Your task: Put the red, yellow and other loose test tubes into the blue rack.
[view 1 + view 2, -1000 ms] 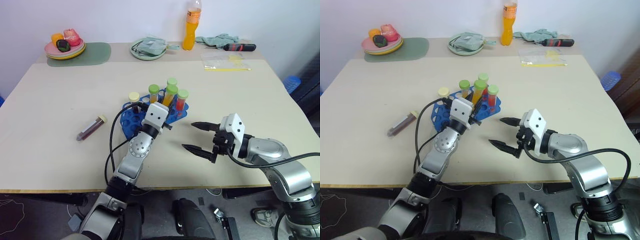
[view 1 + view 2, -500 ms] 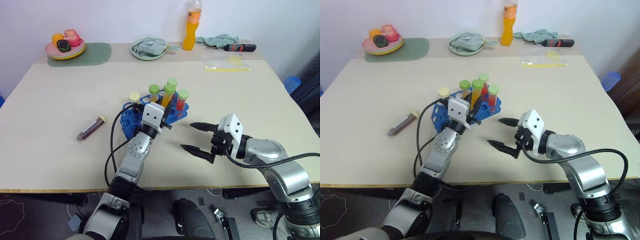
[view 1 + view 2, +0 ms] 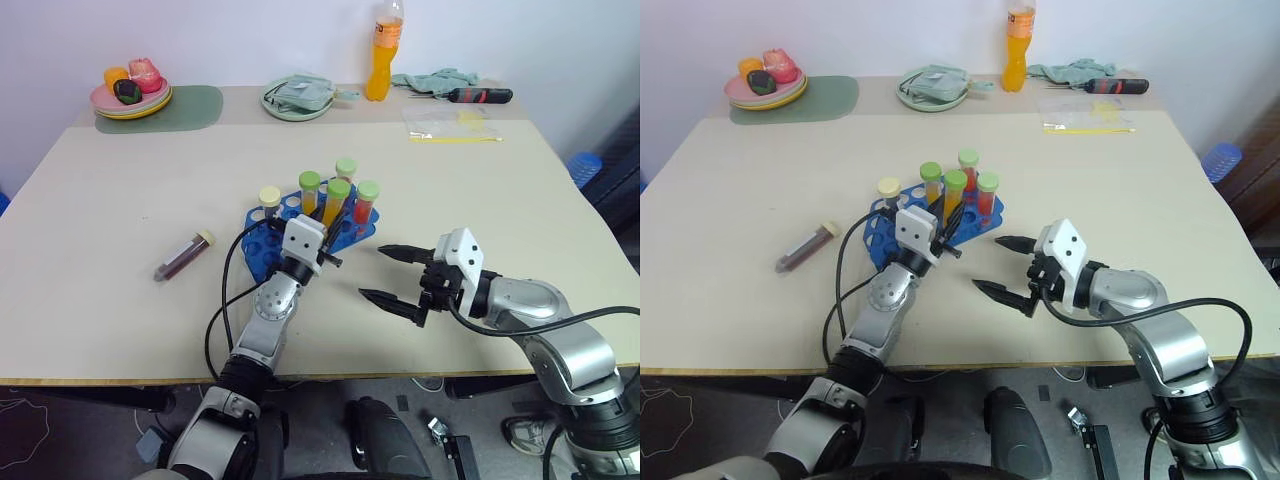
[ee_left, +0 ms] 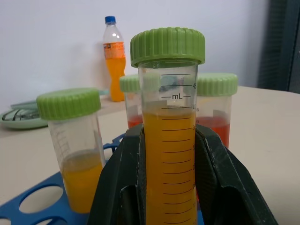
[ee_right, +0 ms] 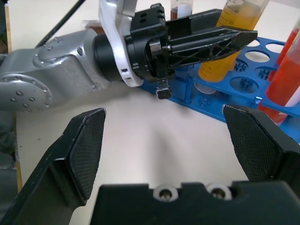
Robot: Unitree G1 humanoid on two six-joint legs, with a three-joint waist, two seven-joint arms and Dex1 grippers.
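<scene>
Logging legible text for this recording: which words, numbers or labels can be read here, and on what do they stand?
"mL": on the clear plastic tube of yellow-orange liquid with a green cap, beside its graduation lines, held in the left gripper.
"4", perhaps "45", cut off at the tube's edge: same tube, just above "mL".
Label on the tall orange drink bottle: too blurred to read.
Nothing else legible.

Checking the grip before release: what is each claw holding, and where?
Left claw clamps the yellow tube by its body, below the cap. Right claw holds nothing.
</scene>
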